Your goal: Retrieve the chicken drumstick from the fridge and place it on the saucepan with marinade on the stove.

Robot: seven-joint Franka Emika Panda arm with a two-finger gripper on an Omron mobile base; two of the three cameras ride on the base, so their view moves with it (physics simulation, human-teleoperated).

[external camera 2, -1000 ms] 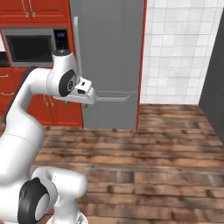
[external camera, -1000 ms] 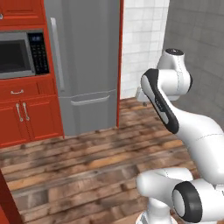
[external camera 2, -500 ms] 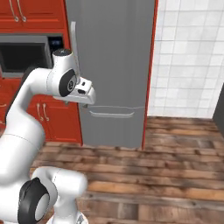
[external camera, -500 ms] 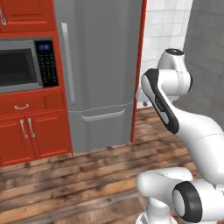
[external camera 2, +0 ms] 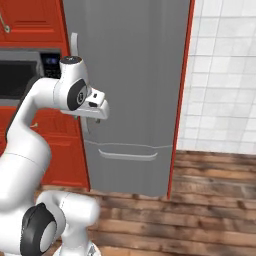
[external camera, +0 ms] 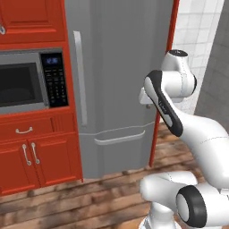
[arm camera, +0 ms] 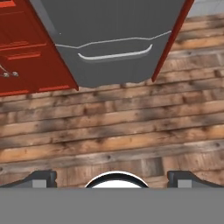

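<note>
The fridge [external camera: 120,89] is a tall grey cabinet straight ahead, and its door is closed. A long vertical handle [external camera: 79,76] runs down the door's left side, and a curved handle [external camera: 120,137] crosses the lower drawer. From the right base the fridge [external camera 2: 135,90] is seen behind my folded arm. My gripper [arm camera: 113,177] points down at the wooden floor in front of the fridge [arm camera: 109,26]. It is open, its fingertips [arm camera: 41,177] wide apart and nothing between them. The chicken drumstick, saucepan, marinade and stove are out of view.
A black-fronted microwave [external camera: 27,82] sits in red cabinets [external camera: 36,156] left of the fridge. A white tiled wall [external camera 2: 225,75] stands to its right. Wooden floor [arm camera: 113,127] stretches between the base and the fridge.
The whole picture has shifted: the base has driven closer to the fridge, which now looks larger. The arm keeps its folded pose and the gripper stays open.
</note>
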